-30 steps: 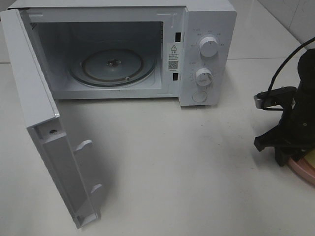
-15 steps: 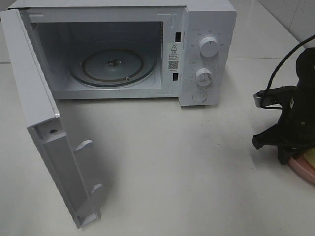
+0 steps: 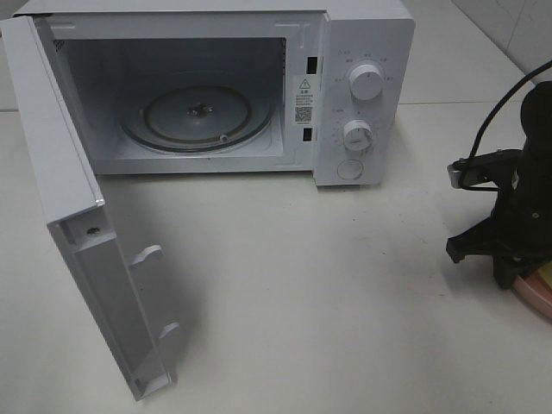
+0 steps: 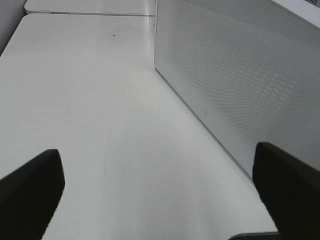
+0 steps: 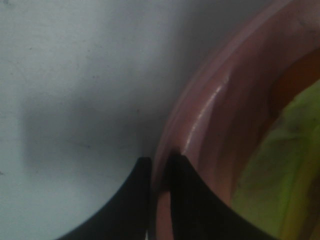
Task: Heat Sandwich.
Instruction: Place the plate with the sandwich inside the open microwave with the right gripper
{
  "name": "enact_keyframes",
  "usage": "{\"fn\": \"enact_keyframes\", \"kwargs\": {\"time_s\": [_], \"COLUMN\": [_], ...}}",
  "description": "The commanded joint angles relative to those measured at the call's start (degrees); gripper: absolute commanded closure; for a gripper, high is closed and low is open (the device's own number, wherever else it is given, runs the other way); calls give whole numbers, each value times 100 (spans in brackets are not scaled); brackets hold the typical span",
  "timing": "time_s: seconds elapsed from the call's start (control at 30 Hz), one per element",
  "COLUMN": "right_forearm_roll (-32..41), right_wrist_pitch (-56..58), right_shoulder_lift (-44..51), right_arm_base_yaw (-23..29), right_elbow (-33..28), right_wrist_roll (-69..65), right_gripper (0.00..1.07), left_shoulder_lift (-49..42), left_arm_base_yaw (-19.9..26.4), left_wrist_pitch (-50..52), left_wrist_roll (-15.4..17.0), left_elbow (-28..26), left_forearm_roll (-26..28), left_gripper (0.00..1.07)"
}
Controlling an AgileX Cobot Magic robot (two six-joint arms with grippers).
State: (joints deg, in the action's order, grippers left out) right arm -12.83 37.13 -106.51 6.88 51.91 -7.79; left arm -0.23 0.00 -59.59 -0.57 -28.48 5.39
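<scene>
The microwave (image 3: 224, 86) stands along the rear edge of the worktop (image 3: 328, 293), toward its left. Its door (image 3: 82, 216) is swung fully open and points at the front left corner. Inside, the glass turntable (image 3: 194, 116) lies bare. On the control panel at the microwave's right end, two round knobs (image 3: 366, 84) sit one above the other, with a round button (image 3: 349, 169) below them.

Toward the right edge of the worktop, about midway between front and rear, a pink plate (image 3: 536, 302) shows only in part at the border of the high view. The sandwich (image 5: 280, 170) lies on that plate. In the right wrist view its yellow-green lettuce is seen just inside the plate's raised rim (image 5: 220, 125), and the rest of it is out of view.

The right tool (image 5: 159, 200) is lowered onto the left side of the plate. Its two black fingers (image 5: 195, 210) are clenched on the rim, one outside it over the worktop and one inside, with the rim between them.

The left tool (image 4: 160, 192) does not show in the high view. In its own wrist view its fingertips (image 4: 30, 192) are spread wide and released, holding nothing. It hangs over bare worktop just beside the dotted outer face of the door (image 4: 235, 85).
</scene>
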Motion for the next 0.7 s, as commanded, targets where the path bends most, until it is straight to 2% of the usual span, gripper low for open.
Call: {"fn": "enact_keyframes", "kwargs": {"time_s": [0.03, 0.4, 0.7], "right_forearm_roll": [-252, -1026, -1341], "right_wrist_pitch": [138, 596, 1003], "right_shoulder_lift": [40, 103, 120], "right_arm_base_yaw": [57, 636, 1163], "right_elbow": [-29, -29, -29], "right_wrist_roll": [-344, -1049, -1283], "right_gripper": [107, 107, 107], "left_shoulder_lift": [-115, -115, -115], "left_arm_base_yaw": [-17, -17, -17], "left_wrist_pitch": [34, 34, 34], "left_wrist_roll": [-6, -6, -6], "left_elbow": [17, 17, 17], "left_forearm_roll": [46, 46, 46], "left_gripper": [10, 10, 10]}}
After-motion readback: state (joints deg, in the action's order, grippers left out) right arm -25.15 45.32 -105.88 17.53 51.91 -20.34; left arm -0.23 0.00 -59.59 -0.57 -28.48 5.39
